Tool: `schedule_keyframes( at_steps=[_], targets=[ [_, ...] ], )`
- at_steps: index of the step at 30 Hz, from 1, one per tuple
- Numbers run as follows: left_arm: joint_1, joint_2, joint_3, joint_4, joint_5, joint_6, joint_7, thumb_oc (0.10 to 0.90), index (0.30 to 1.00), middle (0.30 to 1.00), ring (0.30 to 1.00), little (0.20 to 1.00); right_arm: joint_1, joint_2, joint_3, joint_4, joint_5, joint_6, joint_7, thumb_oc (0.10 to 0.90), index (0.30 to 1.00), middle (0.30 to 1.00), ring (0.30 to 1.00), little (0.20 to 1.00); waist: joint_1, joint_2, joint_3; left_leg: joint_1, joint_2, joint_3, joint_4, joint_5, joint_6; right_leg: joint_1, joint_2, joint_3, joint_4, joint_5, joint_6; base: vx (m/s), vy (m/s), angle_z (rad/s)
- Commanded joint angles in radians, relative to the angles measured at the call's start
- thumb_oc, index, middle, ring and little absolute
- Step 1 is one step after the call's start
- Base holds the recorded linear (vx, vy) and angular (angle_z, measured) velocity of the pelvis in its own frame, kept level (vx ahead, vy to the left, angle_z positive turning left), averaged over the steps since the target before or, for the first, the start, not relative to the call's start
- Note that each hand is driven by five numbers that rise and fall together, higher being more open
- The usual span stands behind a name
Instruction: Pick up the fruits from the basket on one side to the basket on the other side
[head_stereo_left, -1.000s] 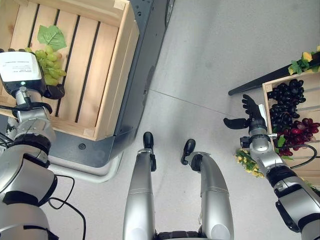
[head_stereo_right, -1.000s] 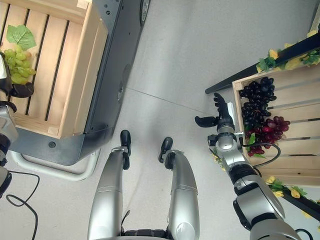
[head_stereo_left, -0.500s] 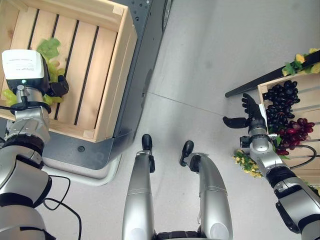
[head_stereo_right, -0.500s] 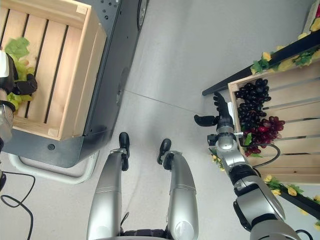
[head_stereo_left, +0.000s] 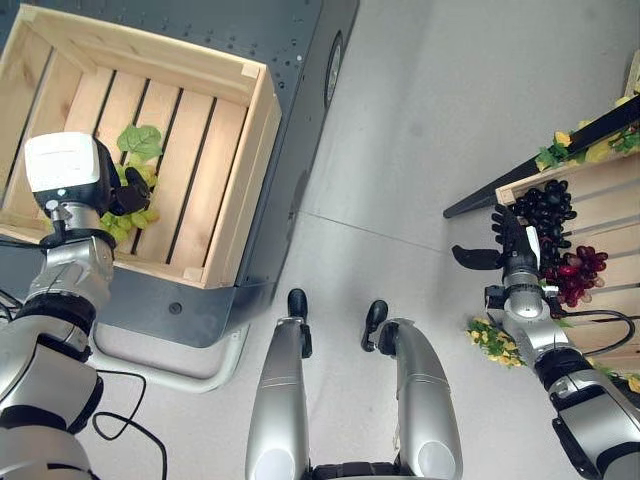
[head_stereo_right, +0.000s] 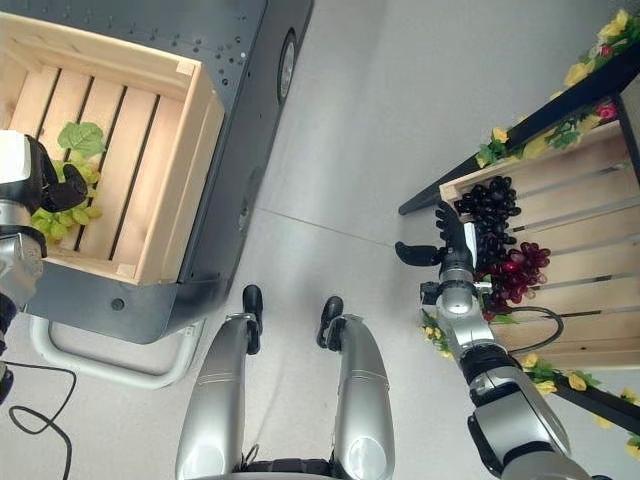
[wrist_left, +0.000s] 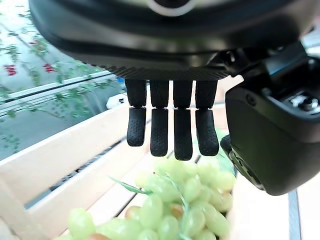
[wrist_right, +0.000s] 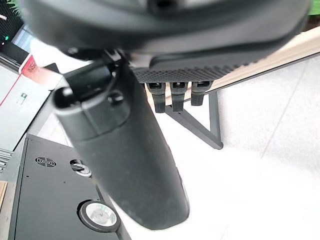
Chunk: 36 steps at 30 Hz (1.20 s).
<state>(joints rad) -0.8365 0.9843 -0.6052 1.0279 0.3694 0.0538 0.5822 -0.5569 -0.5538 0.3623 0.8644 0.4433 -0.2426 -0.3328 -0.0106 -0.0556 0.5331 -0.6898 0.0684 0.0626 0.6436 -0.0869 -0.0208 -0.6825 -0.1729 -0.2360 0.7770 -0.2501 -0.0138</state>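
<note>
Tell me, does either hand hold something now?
Nothing is held. The left hand hangs closed above the green grapes; the right hand is open.

You get bright, even overhead light in both eye views, with soft shadows only. The wooden crate (head_stereo_left: 238, 190) throws a dim shadow on its inner right wall. The grey floor (head_stereo_left: 430, 110) shows a mild sheen upper centre. In the wrist views, the close hand housings blur heavily; the green grapes (wrist_left: 172, 210) look soft too.
</note>
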Motion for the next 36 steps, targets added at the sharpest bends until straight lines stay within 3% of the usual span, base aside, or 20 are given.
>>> schedule_keyframes(
  at_steps=[1, 7, 13, 17, 18, 19, 26, 33, 36],
  targets=[
    [-0.007, 0.034, 0.132, -0.009, -0.061, -0.019, 0.119, 0.400, 0.300, 0.300, 0.300, 0.300, 0.005, -0.058, -0.095, -0.048, 0.012, -0.078, -0.035, 0.800, 0.900, 0.900, 0.900, 0.900, 0.013, 0.073, -0.013, 0.143, -0.058, 0.050, -0.032, -0.113, 0.043, 0.136, 0.041, 0.019, -0.052, -0.026, -0.021, 0.00, 0.000, 0.00],
    [0.039, 0.025, 0.213, -0.053, -0.147, -0.054, 0.162, 0.400, 0.300, 0.300, 0.300, 0.300, 0.030, -0.046, -0.107, -0.065, -0.002, -0.064, -0.047, 0.800, 0.900, 0.900, 0.900, 0.900, 0.010, 0.078, -0.013, 0.185, -0.063, 0.051, -0.043, -0.114, 0.044, 0.175, 0.043, 0.030, -0.066, -0.026, -0.022, 0.00, 0.000, 0.00],
    [0.084, -0.034, 0.375, -0.123, -0.459, -0.161, 0.095, 0.400, 0.300, 0.300, 0.300, 0.300, 0.062, -0.010, -0.115, -0.086, -0.023, -0.053, -0.069, 0.800, 0.900, 0.900, 0.900, 0.900, 0.012, 0.076, -0.013, 0.218, -0.071, 0.045, -0.064, -0.112, 0.052, 0.201, 0.044, 0.038, -0.085, -0.020, -0.018, 0.00, 0.000, 0.00],
    [0.100, -0.062, 0.425, -0.163, -0.426, -0.158, 0.086, 0.400, 0.300, 0.300, 0.300, 0.300, 0.086, 0.004, -0.127, -0.107, -0.045, -0.050, -0.074, 0.800, 0.900, 0.900, 0.900, 0.900, 0.013, 0.074, -0.013, 0.220, -0.073, 0.045, -0.063, -0.115, 0.057, 0.205, 0.046, 0.036, -0.088, -0.019, -0.018, 0.00, 0.000, 0.00],
    [0.099, -0.061, 0.421, -0.163, -0.405, -0.152, 0.090, 0.541, 0.512, 0.512, 0.512, 0.512, 0.085, 0.003, -0.126, -0.109, -0.044, -0.048, -0.073, 0.800, 0.900, 0.900, 0.900, 0.900, 0.013, 0.074, -0.013, 0.217, -0.073, 0.045, -0.060, -0.115, 0.058, 0.202, 0.046, 0.036, -0.085, -0.019, -0.018, 0.00, 0.000, 0.00],
    [0.093, -0.058, 0.406, -0.157, -0.364, -0.125, 0.085, 0.800, 0.900, 0.900, 0.900, 0.900, 0.083, 0.000, -0.124, -0.110, -0.043, -0.043, -0.070, 0.800, 0.900, 0.900, 0.900, 0.900, 0.012, 0.073, -0.013, 0.210, -0.073, 0.045, -0.054, -0.117, 0.059, 0.195, 0.047, 0.037, -0.077, -0.020, -0.020, 0.00, 0.000, 0.00],
    [0.049, -0.026, 0.278, -0.089, -0.240, -0.012, -0.023, 0.800, 0.900, 0.900, 0.900, 0.900, 0.052, -0.016, -0.097, -0.099, -0.031, -0.024, -0.041, 0.800, 0.900, 0.900, 0.900, 0.900, 0.009, 0.071, -0.013, 0.182, -0.070, 0.046, -0.048, -0.112, 0.061, 0.169, 0.051, 0.037, -0.069, -0.017, -0.020, 0.00, 0.004, 0.00],
    [0.001, -0.012, 0.183, -0.006, -0.200, 0.031, -0.157, 0.800, 0.900, 0.900, 0.900, 0.900, 0.023, -0.044, -0.079, -0.070, -0.018, -0.027, -0.012, 0.800, 0.900, 0.900, 0.900, 0.900, -0.001, 0.065, -0.013, 0.139, -0.062, 0.056, -0.038, -0.107, 0.062, 0.126, 0.054, 0.038, -0.062, -0.013, -0.020, 0.00, 0.049, -0.01],
    [-0.014, -0.008, 0.171, 0.011, -0.190, 0.024, -0.161, 0.800, 0.900, 0.900, 0.900, 0.900, 0.016, -0.052, -0.074, -0.064, -0.008, -0.029, 0.003, 0.800, 0.900, 0.900, 0.900, 0.900, -0.001, 0.060, -0.013, 0.121, -0.058, 0.059, -0.031, -0.106, 0.061, 0.111, 0.054, 0.038, -0.058, -0.010, -0.020, 0.00, 0.028, 0.00]
  ],
)
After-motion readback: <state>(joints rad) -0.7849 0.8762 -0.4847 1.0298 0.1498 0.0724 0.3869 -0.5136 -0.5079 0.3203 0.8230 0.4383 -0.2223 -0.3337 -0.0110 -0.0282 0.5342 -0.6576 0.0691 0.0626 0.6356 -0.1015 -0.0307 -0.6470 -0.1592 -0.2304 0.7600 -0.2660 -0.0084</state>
